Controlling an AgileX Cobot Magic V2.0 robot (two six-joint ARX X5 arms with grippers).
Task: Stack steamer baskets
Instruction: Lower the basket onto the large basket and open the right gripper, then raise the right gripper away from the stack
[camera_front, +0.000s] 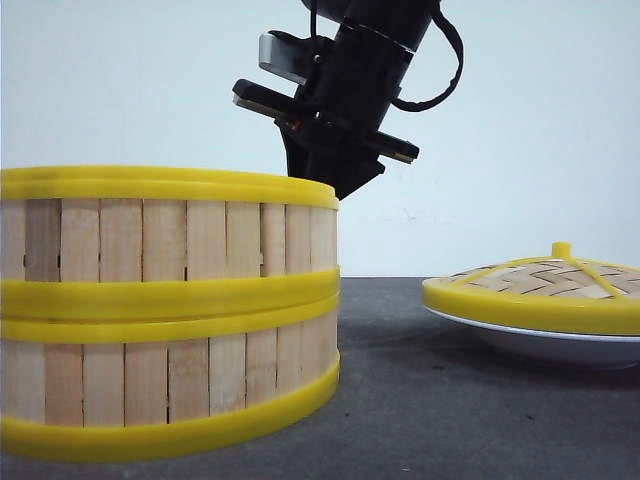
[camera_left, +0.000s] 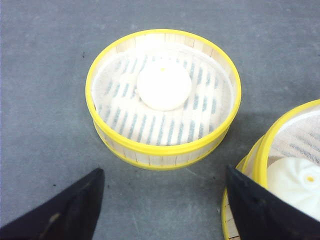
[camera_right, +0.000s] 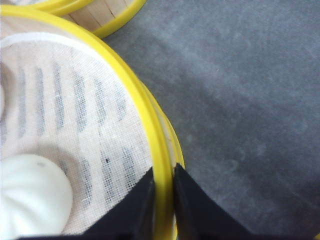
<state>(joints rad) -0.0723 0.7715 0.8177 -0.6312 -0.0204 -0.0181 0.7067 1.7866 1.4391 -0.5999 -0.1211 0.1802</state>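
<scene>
The right gripper (camera_right: 162, 192) is clamped on the yellow rim of the upper steamer basket (camera_front: 160, 235), one finger inside the wall and one outside. This basket sits squarely on the lower steamer basket (camera_front: 165, 385), so the two-tier stack appears formed; a bun (camera_right: 30, 195) lies on its cloth liner just inside the inner finger.

The left gripper (camera_left: 162, 200) is spread wide and holds nothing. The third steamer basket (camera_left: 162, 97) stands ahead of its fingertips, apart from the stack, holding a bun (camera_left: 164, 85).

Judged step: placement complete, release pending. The next move likely calls for opening the right gripper and lifting clear without dragging the rim.

All baskets stand upright, opening upward, central axis vertical; being round, they have no long horizontal axis.
</scene>
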